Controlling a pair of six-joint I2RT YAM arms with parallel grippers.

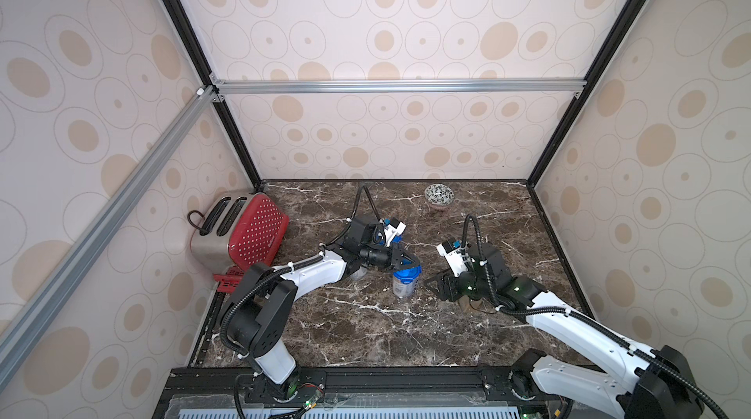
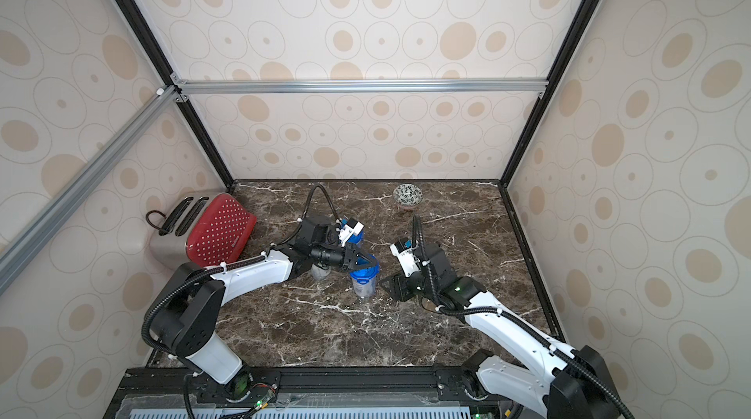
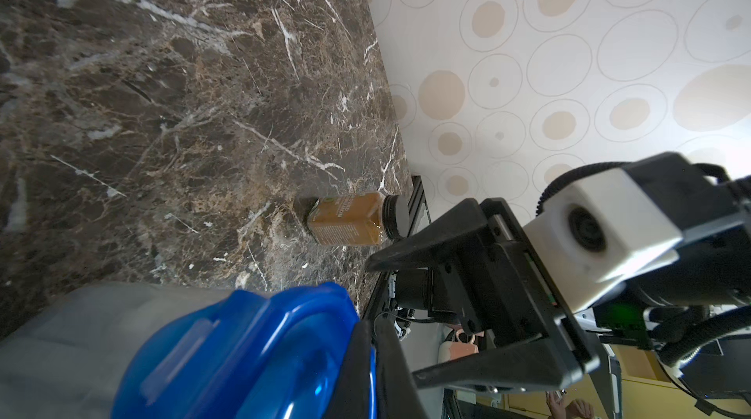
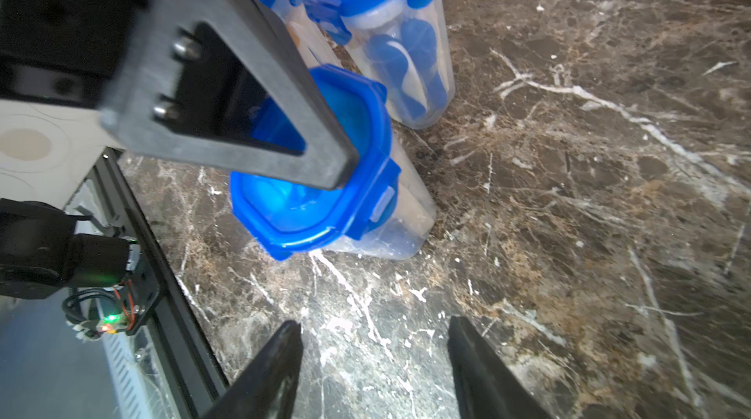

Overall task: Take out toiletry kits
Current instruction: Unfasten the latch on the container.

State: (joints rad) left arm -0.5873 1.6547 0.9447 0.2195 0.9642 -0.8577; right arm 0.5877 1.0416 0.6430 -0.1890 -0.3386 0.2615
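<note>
A clear jar (image 1: 403,287) (image 2: 364,285) with a blue clip lid (image 3: 244,356) (image 4: 309,201) stands mid-table. My left gripper (image 1: 410,263) (image 2: 372,262) (image 3: 372,323) is over it, shut on the lid's rim, with a thin blue edge pinched between the fingers. To the jar's right, near the height of its lid, my right gripper (image 1: 434,282) (image 2: 390,285) (image 4: 374,327) is open and holds nothing. The toiletry kits show only dimly as blue and white pieces through the wall of a second jar (image 4: 406,51).
The second jar (image 1: 392,234) sits behind my left wrist, and a third (image 1: 357,272) under the left arm. A small brown jar (image 3: 349,220) stands near the right arm. The red toaster (image 1: 239,230) is at the left wall, a patterned bowl (image 1: 439,195) at the back.
</note>
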